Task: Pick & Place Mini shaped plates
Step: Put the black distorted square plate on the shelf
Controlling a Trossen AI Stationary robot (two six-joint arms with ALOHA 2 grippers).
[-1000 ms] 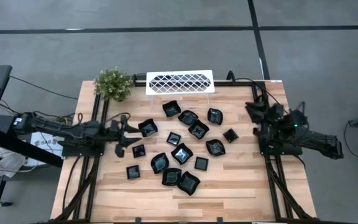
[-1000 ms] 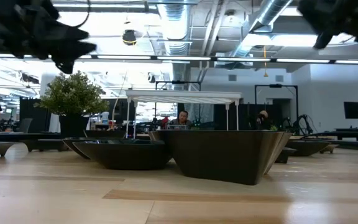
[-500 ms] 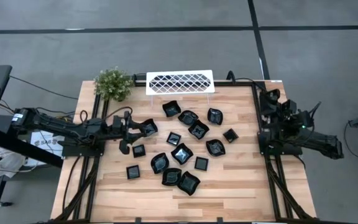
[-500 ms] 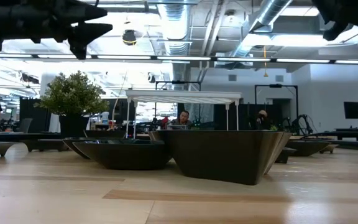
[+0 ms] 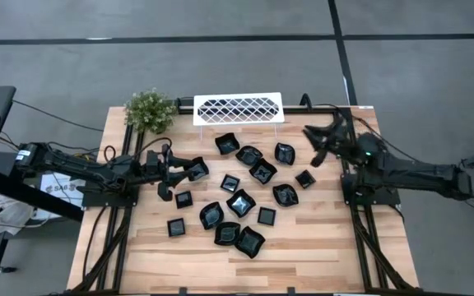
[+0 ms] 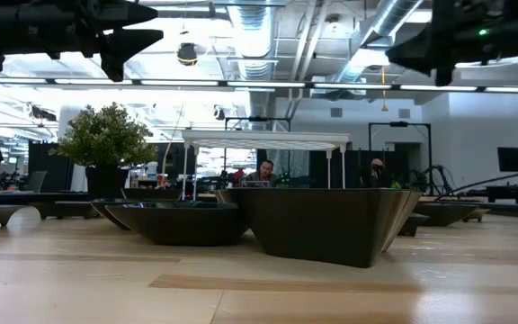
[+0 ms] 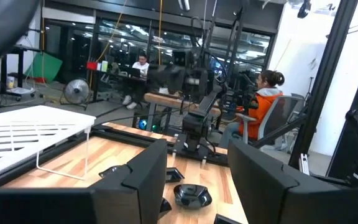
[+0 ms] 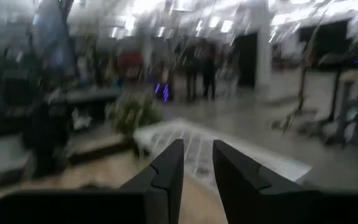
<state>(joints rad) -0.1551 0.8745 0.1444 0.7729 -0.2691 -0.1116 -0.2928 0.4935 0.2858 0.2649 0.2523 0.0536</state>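
While glossy black mini shaped plates point(image 5: 241, 202), square and wavy-rimmed, are scattered mid-way across the pale wood-grain bench point(image 5: 319, 247), both dark end effectors, left point(image 5: 174, 173) and right point(image 5: 313, 145), are held parted, empty.

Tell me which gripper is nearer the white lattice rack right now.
Right, narrowly. The right gripper hovers off the white lattice rack toward its right end, above the plates. The left gripper sits farther off, past the rack's left end, by a mini plate.
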